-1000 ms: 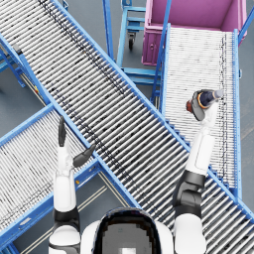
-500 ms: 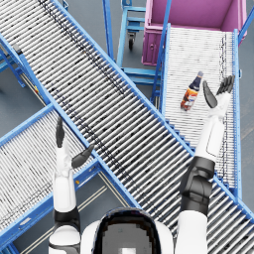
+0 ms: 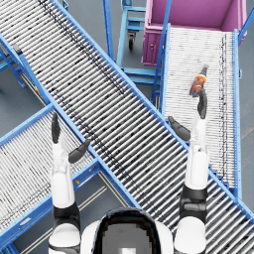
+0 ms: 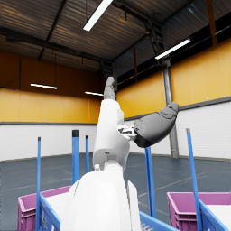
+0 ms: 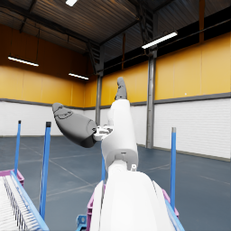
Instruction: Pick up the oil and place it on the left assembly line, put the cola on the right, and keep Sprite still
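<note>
A dark cola bottle (image 3: 198,81) with an orange-red label lies on the rollers of the right conveyor (image 3: 218,134), free of any hand. My right hand (image 3: 197,120) hovers just short of the bottle with its fingers spread and holds nothing. At the left, my left hand (image 3: 63,147) is raised above the left conveyor (image 3: 22,163), open and empty. The wrist views show each hand, the left hand (image 4: 149,128) and the right hand (image 5: 79,125), against the hall ceiling with nothing in it. No oil or Sprite bottle is in view.
A long central conveyor (image 3: 99,94) runs diagonally between the two side lines. A pink bin (image 3: 198,15) stands at the far end of the right conveyor. Blue frame rails (image 3: 108,30) edge every line.
My right hand held the cola over the right conveyor, then let go. The bottle now lies a little farther along the rollers, and the hand has drawn back, open. The left arm stays put.
</note>
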{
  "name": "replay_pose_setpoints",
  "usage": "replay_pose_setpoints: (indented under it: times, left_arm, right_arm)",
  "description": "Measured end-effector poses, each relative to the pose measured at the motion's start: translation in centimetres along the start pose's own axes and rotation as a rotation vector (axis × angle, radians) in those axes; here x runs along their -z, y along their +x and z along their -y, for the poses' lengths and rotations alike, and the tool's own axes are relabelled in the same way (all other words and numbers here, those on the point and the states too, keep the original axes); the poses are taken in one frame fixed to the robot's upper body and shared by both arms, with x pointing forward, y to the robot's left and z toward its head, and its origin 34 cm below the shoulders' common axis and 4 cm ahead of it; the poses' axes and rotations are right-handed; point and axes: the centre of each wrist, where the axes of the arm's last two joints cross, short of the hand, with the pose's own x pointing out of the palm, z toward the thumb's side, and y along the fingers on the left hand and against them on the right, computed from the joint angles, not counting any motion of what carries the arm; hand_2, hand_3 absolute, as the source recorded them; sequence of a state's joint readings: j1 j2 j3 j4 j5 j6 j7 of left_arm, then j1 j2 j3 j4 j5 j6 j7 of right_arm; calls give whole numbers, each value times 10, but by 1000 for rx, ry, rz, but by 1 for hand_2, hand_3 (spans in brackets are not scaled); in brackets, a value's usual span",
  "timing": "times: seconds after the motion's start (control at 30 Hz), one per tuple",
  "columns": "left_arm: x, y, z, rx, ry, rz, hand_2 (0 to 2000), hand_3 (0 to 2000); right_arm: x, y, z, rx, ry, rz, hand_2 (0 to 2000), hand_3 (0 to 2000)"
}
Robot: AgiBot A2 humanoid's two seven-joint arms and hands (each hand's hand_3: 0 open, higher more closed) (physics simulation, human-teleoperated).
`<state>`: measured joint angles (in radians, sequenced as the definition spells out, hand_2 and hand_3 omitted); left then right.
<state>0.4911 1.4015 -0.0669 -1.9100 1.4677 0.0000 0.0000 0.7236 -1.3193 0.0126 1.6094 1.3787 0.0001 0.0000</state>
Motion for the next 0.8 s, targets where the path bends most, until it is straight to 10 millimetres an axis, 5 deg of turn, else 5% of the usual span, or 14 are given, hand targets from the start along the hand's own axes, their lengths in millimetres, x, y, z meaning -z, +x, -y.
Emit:
replay_pose_setpoints:
  times: [0.3,0.8]
  left_arm:
    - [11,2,-11,5,-26,8,0,0]
    - [40,17,28,96,-276,186,0,0]
  right_arm:
    - [-4,20,-41,-90,7,-1,0,0]
    - [24,32,-80,-221,227,178,0,0]
